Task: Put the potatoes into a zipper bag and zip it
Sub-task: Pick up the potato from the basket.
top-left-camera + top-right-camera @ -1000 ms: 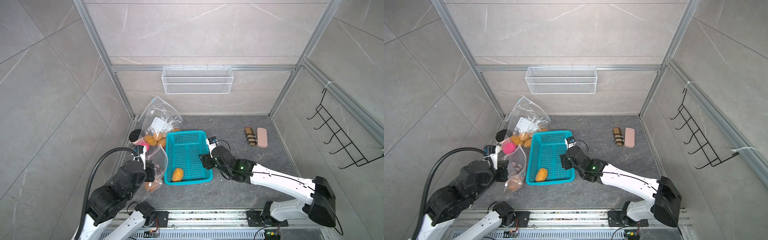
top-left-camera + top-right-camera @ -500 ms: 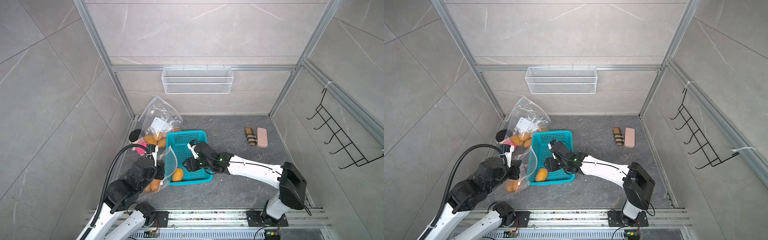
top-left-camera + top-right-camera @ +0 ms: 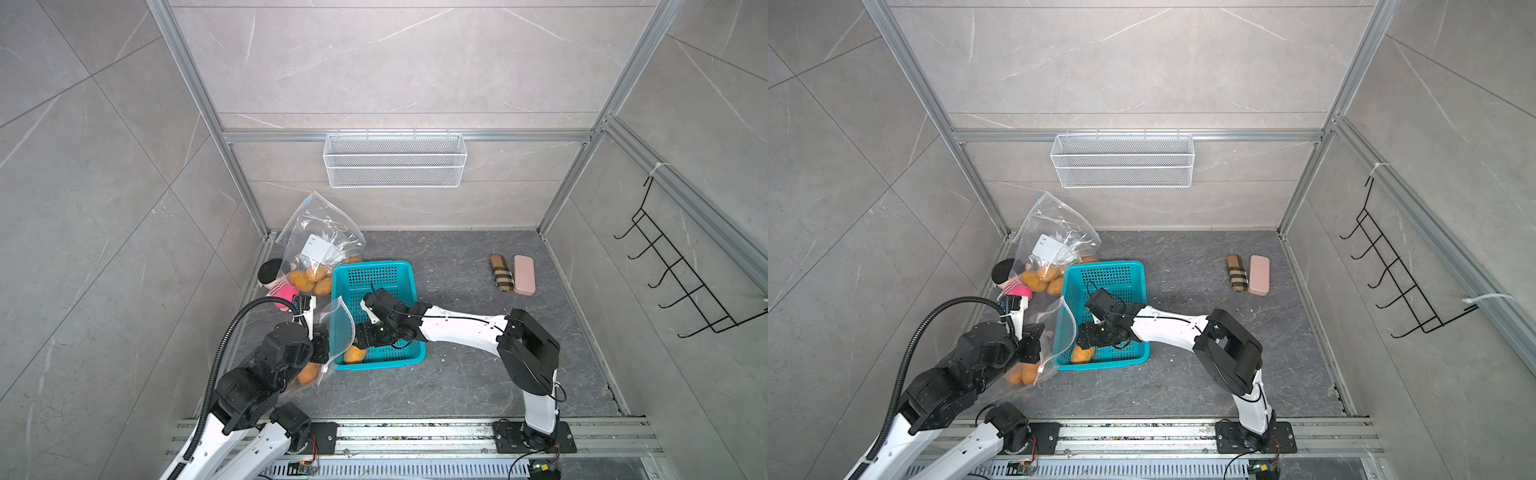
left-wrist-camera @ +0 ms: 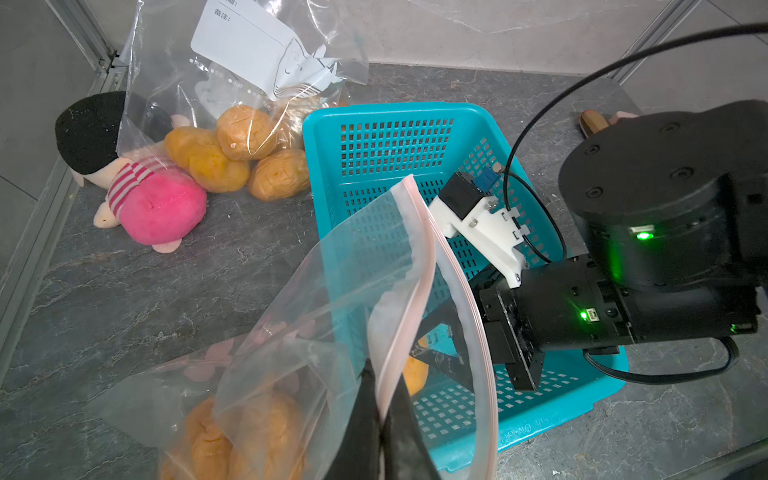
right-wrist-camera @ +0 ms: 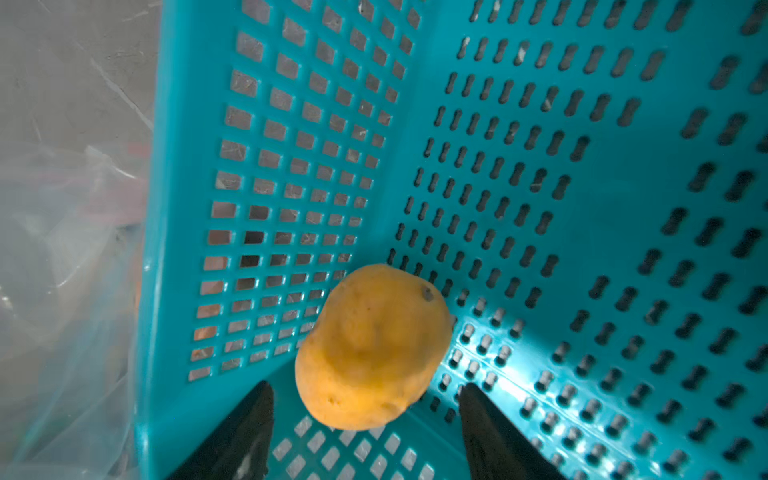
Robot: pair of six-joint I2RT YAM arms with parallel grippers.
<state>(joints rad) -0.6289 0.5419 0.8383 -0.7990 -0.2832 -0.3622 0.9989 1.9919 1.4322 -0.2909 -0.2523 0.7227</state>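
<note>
One potato lies in the near left corner of the teal basket, also seen in both top views. My right gripper is open inside the basket, one finger on each side of that potato, not touching it. My left gripper is shut on the pink-striped rim of a clear zipper bag, holding its mouth up against the basket's left wall. Several potatoes lie in this bag. A second clear bag with potatoes stands at the back left.
A pink plush doll lies by the left wall beside the rear bag. A plaid case and a pink case lie at the back right. A wire basket hangs on the back wall; a black hook rack on the right wall.
My right arm has swung left and down into the basket, with its jaws a little wider around the potato. My left arm has brought the bag's mouth up to the basket's left wall.
</note>
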